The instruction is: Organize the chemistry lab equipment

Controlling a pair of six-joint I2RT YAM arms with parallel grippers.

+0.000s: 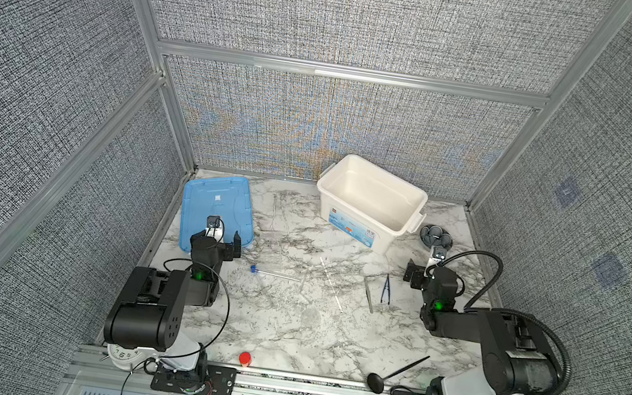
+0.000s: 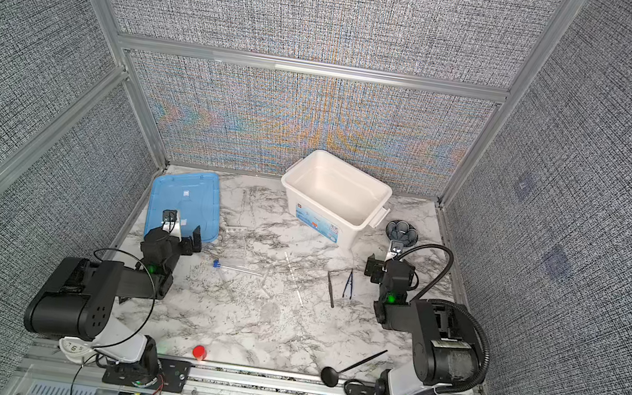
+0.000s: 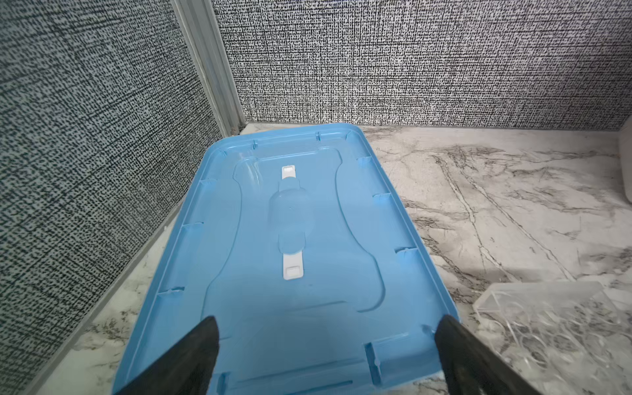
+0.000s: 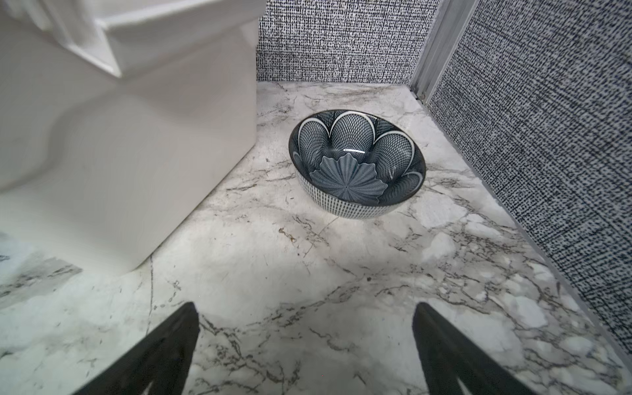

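1. Hard to read: the clear rack is cut off at the edge of the left wrist view. In both top views it nearly vanishes against the marble table, at 10 o'clock beside the blue lid. Only one blue-capped tube is certain, at 9 o'clock of centre. I cannot identify the faint clear pieces near it. A white clock sits half hidden under my left arm.
2. Thin clear droppers lie at centre. Silver tweezers and dark blue forceps lie side by side, not touching, at 3 o'clock.
3. Left gripper: jaws spread wide, holding nothing, over the lid's near edge. Right gripper: jaws spread wide, holding nothing, over bare marble at 3 o'clock.
4. Open room: bare marble at 6 o'clock. A black ladle lies at 5 o'clock and a red-capped item at 7, both by the front rail.
5. White bin at 12–1 o'clock: bare white floor inside. Patterned bowl at 2 o'clock, near the bin but not touching it.
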